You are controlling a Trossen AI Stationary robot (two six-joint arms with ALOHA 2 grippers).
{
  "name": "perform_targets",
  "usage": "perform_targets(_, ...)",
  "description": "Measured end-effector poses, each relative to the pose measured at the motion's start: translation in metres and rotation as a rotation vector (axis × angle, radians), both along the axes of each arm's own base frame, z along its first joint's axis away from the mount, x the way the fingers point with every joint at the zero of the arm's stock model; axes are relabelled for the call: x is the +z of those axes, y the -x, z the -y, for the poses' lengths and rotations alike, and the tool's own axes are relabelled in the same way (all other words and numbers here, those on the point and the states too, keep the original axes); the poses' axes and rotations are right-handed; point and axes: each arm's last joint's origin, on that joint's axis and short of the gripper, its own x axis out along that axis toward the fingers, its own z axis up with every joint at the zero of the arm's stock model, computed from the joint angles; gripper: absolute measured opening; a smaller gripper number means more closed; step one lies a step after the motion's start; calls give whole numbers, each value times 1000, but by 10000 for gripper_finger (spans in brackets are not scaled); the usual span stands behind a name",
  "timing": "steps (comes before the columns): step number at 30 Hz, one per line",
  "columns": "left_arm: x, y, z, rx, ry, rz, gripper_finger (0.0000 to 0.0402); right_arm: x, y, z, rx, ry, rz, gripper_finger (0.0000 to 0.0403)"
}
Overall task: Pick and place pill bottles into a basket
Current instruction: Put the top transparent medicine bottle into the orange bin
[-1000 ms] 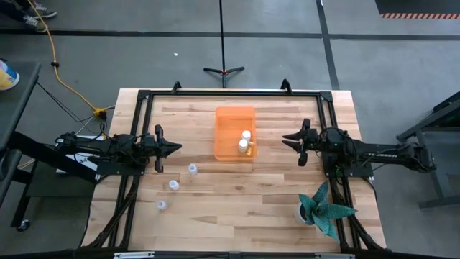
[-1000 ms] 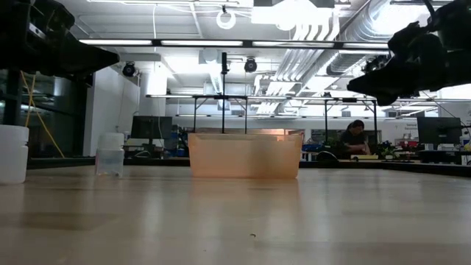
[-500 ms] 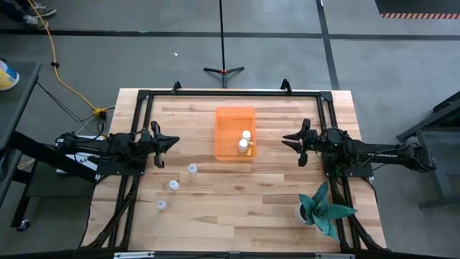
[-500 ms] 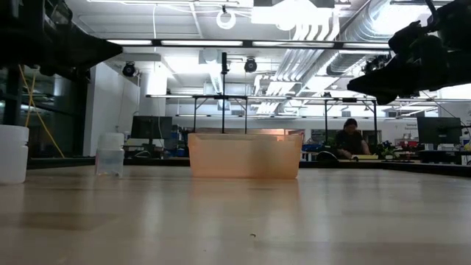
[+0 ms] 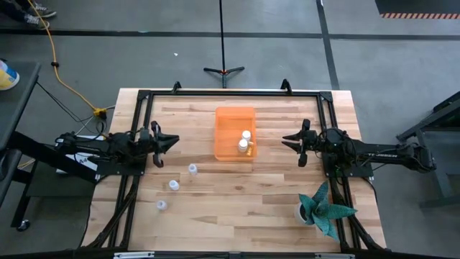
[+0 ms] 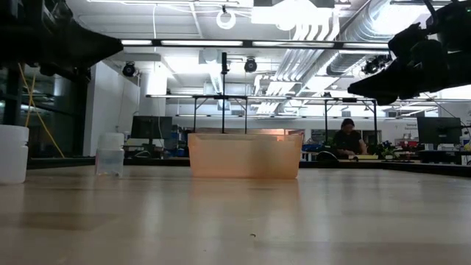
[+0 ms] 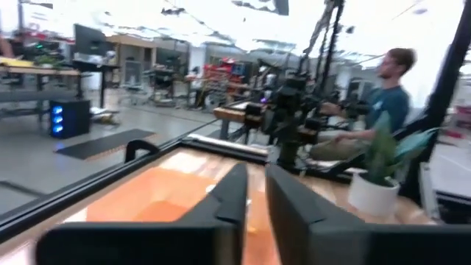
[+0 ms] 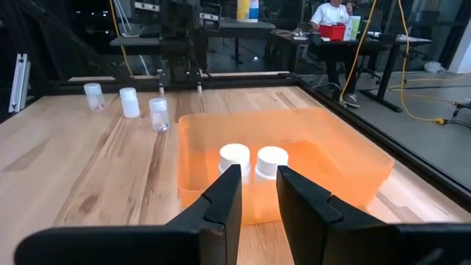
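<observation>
Orange translucent basket (image 5: 235, 134): rectangular, standing on the wooden table (image 5: 237, 208) at mid-width, toward the far edge. Contents: two pill bottles with white caps, one (image 5: 246, 135) just beyond the other (image 5: 243, 147), both against the basket's right-hand wall. In the right wrist view the basket (image 8: 294, 165) shows these two white caps side by side.

Pill bottles outside the basket: three, on the bare table to the left and nearer than the basket, in a slanting row, well apart from each other. First (image 5: 192, 169) nearest the basket, second (image 5: 173, 185) in the middle, third (image 5: 161, 205) farthest out. The same three appear in the right wrist view (image 8: 158, 115), upright, beyond the basket.

Left gripper (image 5: 171, 140): held above the table left of the basket, pointing toward it, clear of all bottles. Fingers (image 7: 228, 202) set narrowly apart, holding nothing.

Right gripper (image 5: 286, 140): held above the table right of the basket, pointing toward it. Fingers (image 8: 221, 199) narrowly apart, holding nothing.

Other item: white pot with teal plant (image 5: 323, 210), at the table's near right corner.

Background, low view: a seated person (image 6: 346, 140) in the room beyond the table.
</observation>
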Motion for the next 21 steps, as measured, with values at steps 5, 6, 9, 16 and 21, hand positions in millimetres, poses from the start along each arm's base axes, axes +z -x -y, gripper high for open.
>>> perform_targets(5, 0, -2, 4, -131, -23, 2, 208, -1, 0, 0, -2, -2, -8, 78)
perform_targets(6, 1, -3, 6, -181, -31, 11, 230, -1, 0, 0, -3, -3, -7, 78)
perform_targets(9, 4, -6, 8, -248, -43, 31, 280, -1, 0, 0, -3, -7, -7, 78)
perform_targets(16, 7, -24, 10, -226, -53, -172, 298, -1, 0, 1, -55, -21, -3, 78)
perform_targets(21, 15, -47, 16, -311, -42, -317, 279, -1, 1, 2, -91, -21, -2, 78)
